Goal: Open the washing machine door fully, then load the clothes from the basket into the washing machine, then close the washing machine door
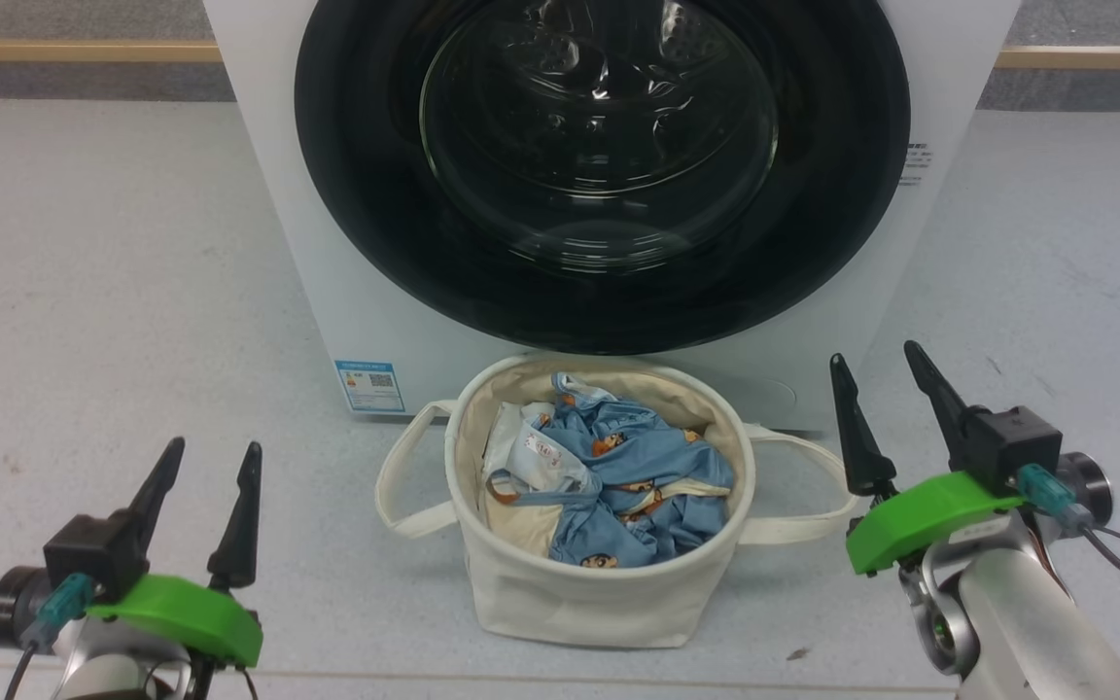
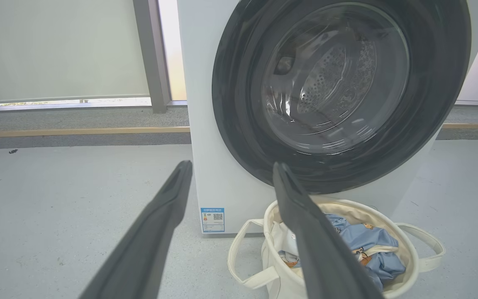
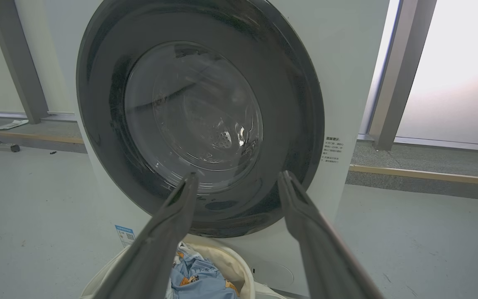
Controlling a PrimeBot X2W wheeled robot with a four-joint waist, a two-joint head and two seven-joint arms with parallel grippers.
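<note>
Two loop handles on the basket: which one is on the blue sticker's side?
The left handle, just below the blue sticker on the washing machine; the right handle lies near the right gripper.

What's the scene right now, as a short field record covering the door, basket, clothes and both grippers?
door: shut, flat against the washer front
basket: upright on the floor, directly in front of the washer, below the door
clothes: blue printed garments piled inside the basket
left gripper: open, empty, left of the basket
right gripper: open, empty, right of the basket
task stage: door not yet opened, nothing loaded
</note>
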